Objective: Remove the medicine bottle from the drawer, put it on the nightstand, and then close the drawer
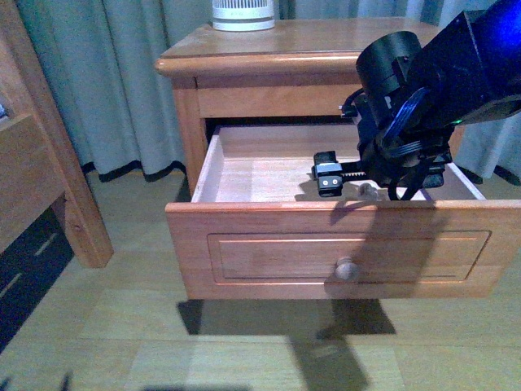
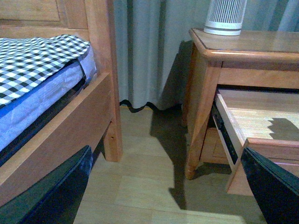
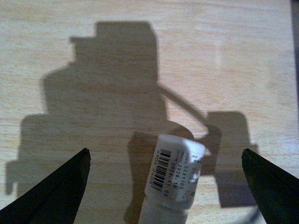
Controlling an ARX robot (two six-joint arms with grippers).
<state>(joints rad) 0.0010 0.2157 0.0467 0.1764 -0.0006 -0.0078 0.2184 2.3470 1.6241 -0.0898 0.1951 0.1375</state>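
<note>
**Pulled-out drawer point(image 1: 350, 252): right gripper point(image 3: 165, 154) poised around medicine bottle point(image 3: 174, 175)**

Far left, the left gripper point(image 2: 166, 148) hangs spread and empty beside the bed frame point(image 2: 100, 93), well apart from the nightstand point(image 1: 309, 37). Reaching into the drawer, the right gripper is spread wide and grasps nothing. The medicine bottle seems to lie on its side between its fingers point(image 3: 56, 191), touching neither. Being round and lying down, it could roll or squirt free as they close. Tips set too low might scrape the drawer floor.

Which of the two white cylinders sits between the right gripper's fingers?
The small barcode-labelled medicine bottle in the drawer; the tall ribbed cylinder stands on the nightstand top.
</note>
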